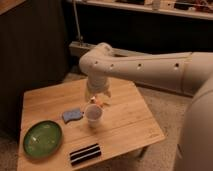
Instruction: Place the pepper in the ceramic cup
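Here's the white arm (145, 67) reaching in from the right, and the gripper (98, 102) hangs straight down at the centre of the frame, right over the cup (93, 115) on the wooden table (131, 121). Fingers look released, spread apart. The pepper (102, 104), a tiny orange fleck, sits at the fingertips just above the cup's right rim; touching or not, I can't tell. Blue sponge (72, 115) just left of the cup, green plate (42, 140) lower left.

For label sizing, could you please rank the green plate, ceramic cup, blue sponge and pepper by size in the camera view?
green plate
ceramic cup and blue sponge, alike
pepper, by the gripper above the cup
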`<control>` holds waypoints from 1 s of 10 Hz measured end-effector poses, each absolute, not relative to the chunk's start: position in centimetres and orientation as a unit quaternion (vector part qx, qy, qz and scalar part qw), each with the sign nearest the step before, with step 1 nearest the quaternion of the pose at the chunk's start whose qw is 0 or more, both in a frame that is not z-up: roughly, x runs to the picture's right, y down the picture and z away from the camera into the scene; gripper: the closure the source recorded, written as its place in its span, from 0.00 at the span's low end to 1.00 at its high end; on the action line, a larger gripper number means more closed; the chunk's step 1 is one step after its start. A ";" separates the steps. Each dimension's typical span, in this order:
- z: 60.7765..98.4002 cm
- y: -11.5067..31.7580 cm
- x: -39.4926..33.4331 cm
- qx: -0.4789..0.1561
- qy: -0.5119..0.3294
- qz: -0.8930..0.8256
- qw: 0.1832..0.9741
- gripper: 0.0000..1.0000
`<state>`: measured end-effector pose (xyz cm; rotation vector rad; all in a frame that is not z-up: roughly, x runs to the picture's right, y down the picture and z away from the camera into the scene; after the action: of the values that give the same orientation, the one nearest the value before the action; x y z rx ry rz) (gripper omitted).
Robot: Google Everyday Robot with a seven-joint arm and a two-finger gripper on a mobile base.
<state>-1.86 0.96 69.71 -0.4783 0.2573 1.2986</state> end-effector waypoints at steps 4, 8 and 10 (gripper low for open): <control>69.9 -4.0 4.3 -0.201 0.069 0.574 0.791 0.35; 70.3 -3.9 3.7 -0.208 0.032 0.541 0.814 0.35; 71.1 -4.4 4.4 -0.225 -0.051 0.469 0.853 0.35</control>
<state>4.37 -4.41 71.15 -0.4726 -0.1067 0.9861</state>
